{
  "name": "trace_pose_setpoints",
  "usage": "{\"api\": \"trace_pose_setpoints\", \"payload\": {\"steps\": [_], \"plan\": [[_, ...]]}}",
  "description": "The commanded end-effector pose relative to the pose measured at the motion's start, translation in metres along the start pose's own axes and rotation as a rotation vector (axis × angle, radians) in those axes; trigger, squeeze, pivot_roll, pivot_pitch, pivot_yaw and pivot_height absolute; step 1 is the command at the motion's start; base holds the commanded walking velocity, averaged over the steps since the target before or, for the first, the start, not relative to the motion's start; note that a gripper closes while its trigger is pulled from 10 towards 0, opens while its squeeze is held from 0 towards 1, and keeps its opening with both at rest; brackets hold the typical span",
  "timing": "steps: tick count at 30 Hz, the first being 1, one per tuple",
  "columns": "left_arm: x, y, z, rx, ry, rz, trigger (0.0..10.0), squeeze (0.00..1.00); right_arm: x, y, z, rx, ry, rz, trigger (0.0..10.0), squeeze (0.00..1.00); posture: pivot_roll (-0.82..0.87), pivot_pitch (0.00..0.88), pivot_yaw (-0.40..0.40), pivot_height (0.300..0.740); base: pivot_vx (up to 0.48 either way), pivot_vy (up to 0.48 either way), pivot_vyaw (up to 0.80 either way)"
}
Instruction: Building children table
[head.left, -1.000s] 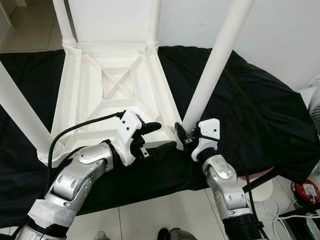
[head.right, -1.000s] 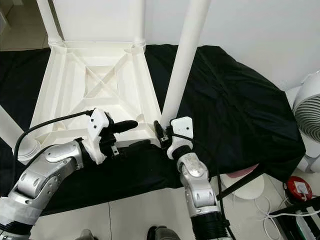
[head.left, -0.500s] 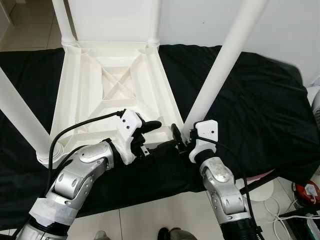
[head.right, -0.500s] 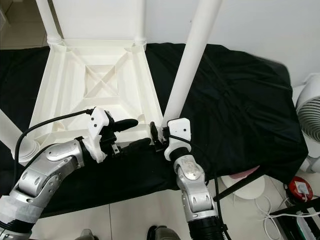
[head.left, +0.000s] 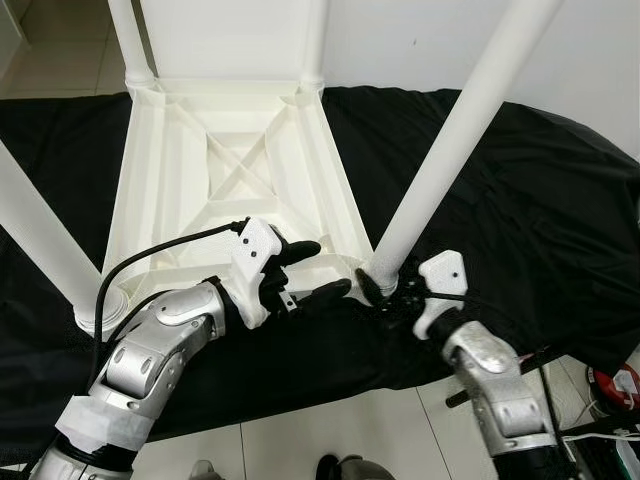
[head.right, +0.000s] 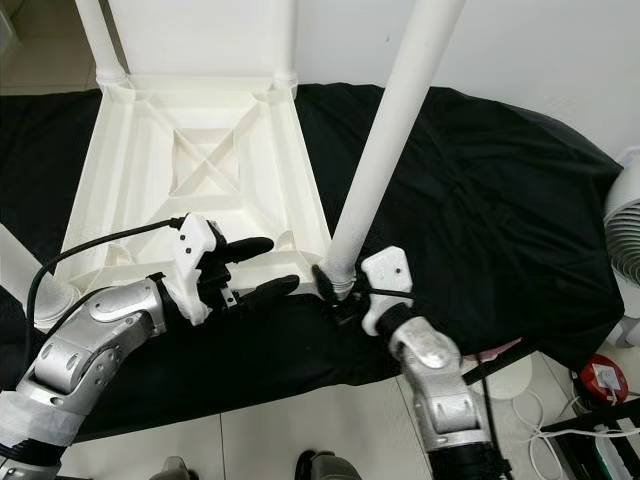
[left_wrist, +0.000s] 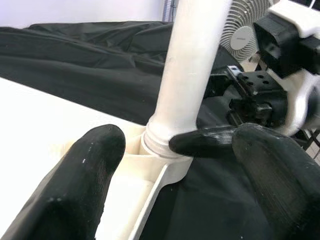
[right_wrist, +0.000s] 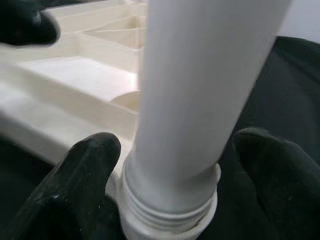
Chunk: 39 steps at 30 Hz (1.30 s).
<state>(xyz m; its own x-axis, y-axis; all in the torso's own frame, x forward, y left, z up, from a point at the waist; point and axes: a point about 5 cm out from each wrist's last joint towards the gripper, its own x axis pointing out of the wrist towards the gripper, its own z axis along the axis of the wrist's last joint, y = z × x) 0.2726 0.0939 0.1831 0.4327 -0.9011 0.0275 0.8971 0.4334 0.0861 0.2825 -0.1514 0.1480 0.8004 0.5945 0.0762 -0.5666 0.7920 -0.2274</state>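
A white children's table lies upside down on a black cloth, its legs pointing up. My right gripper is open around the near right leg at its threaded base, where it meets the table's corner. In the right wrist view the black fingers flank that leg just above the collar. My left gripper is open beside it, one finger over the table's near rim and one in front. In the left wrist view the same corner sits between its spread fingers.
Three more legs stand at the far left, far right and near left corners. A white fan is at the right edge. A red object and cables lie on the tiled floor below it.
My right arm has swung out to the right and its wrist has turned around the leg's base. The leg leans a little more to the right. The left gripper has stayed put.
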Motion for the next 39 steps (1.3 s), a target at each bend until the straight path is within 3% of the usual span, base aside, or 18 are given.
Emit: {"api": "trace_pose_setpoints", "payload": {"steps": [1,6,9,11,12,18,19,24,28,32,34,39], "plan": [[0.001,-0.004,-0.002,0.001,0.006,-0.076,10.0,0.00,-0.001,-0.004,-0.002,0.005,-0.010,0.032,10.0,0.00,0.03,0.101,-0.053,0.740,0.000,0.000,0.00],[0.003,-0.003,-0.001,0.004,0.003,-0.079,10.0,0.00,0.007,-0.010,-0.002,-0.016,-0.005,0.074,10.0,0.00,0.03,0.098,-0.048,0.740,0.000,0.000,0.00],[0.005,-0.003,0.000,0.008,-0.001,-0.086,10.0,0.00,0.027,-0.015,-0.004,-0.050,0.013,0.128,10.0,0.00,0.03,0.098,-0.049,0.740,0.000,0.000,0.00],[0.005,-0.003,0.000,0.009,-0.002,-0.087,10.0,0.00,0.030,-0.015,-0.004,-0.053,0.017,0.137,10.0,0.00,0.03,0.098,-0.049,0.740,0.000,0.000,0.00],[0.006,-0.004,0.000,0.010,-0.003,-0.087,10.0,0.00,0.032,-0.014,-0.006,-0.049,0.022,0.156,2.2,0.00,0.04,0.100,-0.053,0.740,0.000,0.000,0.00],[0.006,-0.004,0.001,0.011,-0.003,-0.088,10.0,0.00,0.034,-0.013,-0.007,-0.044,0.022,0.177,2.2,0.00,0.04,0.100,-0.053,0.740,0.000,0.000,0.00],[0.006,-0.004,0.001,0.011,-0.006,-0.085,10.0,0.00,0.034,-0.010,-0.009,-0.035,0.019,0.202,0.0,0.00,0.04,0.103,-0.057,0.740,0.000,0.000,0.00],[0.005,-0.004,0.001,0.011,-0.008,-0.078,10.0,0.00,0.031,-0.006,-0.013,-0.032,0.027,0.210,0.0,0.00,0.05,0.106,-0.061,0.740,0.000,0.000,0.00],[0.004,-0.003,0.001,0.012,-0.008,-0.075,10.0,0.00,0.029,0.001,-0.023,0.004,0.065,0.095,0.0,0.00,0.05,0.106,-0.057,0.740,0.000,0.000,0.00],[0.004,-0.003,0.002,0.012,-0.008,-0.076,10.0,0.00,0.030,0.003,-0.025,0.013,0.072,0.064,0.0,0.00,0.05,0.106,-0.056,0.740,0.000,0.000,0.00],[0.006,-0.002,0.002,0.014,-0.008,-0.079,10.0,0.00,0.033,0.006,-0.025,0.056,0.079,-0.056,0.0,0.00,0.04,0.106,-0.053,0.740,0.000,0.000,0.00],[0.008,-0.002,0.002,0.015,-0.010,-0.085,10.0,0.00,0.037,0.013,-0.021,0.105,0.078,-0.227,0.0,0.00,0.03,0.105,-0.049,0.740,0.000,0.000,0.00]]}}
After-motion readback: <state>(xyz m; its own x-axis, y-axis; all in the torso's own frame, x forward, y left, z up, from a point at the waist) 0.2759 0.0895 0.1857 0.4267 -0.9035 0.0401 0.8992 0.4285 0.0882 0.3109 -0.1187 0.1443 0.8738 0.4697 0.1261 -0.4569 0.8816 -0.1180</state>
